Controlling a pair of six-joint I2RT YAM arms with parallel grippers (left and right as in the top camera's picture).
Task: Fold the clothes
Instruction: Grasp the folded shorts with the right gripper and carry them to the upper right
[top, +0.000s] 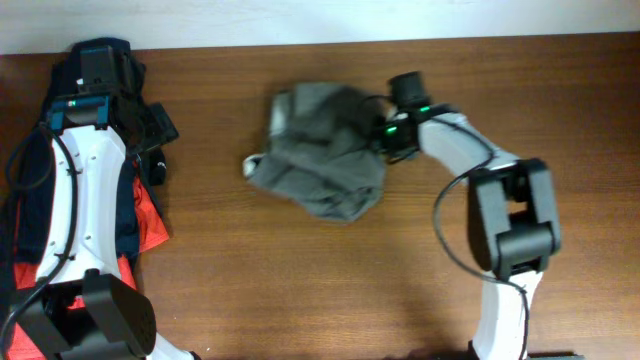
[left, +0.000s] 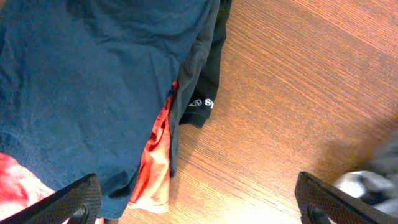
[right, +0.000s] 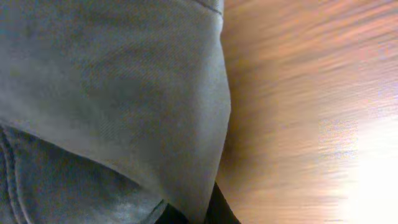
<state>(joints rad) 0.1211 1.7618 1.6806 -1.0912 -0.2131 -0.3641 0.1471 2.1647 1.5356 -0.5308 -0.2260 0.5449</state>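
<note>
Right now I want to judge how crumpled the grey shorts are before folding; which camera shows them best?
The overhead view: the grey shorts lie whole, bunched up. The right wrist view shows only a close stretch of grey fabric; the left wrist view, a blurred scrap at its lower right corner.

Overhead: fairly bright, even diffuse light from above. Table (top: 300, 290) uniformly lit, no hard shadows, only thin soft shadow along near edge of clothes (top: 325, 150). Far part of clothes smeared, slight blur.

Left wrist: sharpest view. Wood grain crisp, navy garment (left: 81, 81) folds readable. Pale glare patch on table low in frame centre. Bottom-right frame corner out of focus.

Right wrist: wood streaked by heavy blur, white blown-out glare at right frame edge. Cloth close to lens, soft focus, dimmer toward lower left.
</note>
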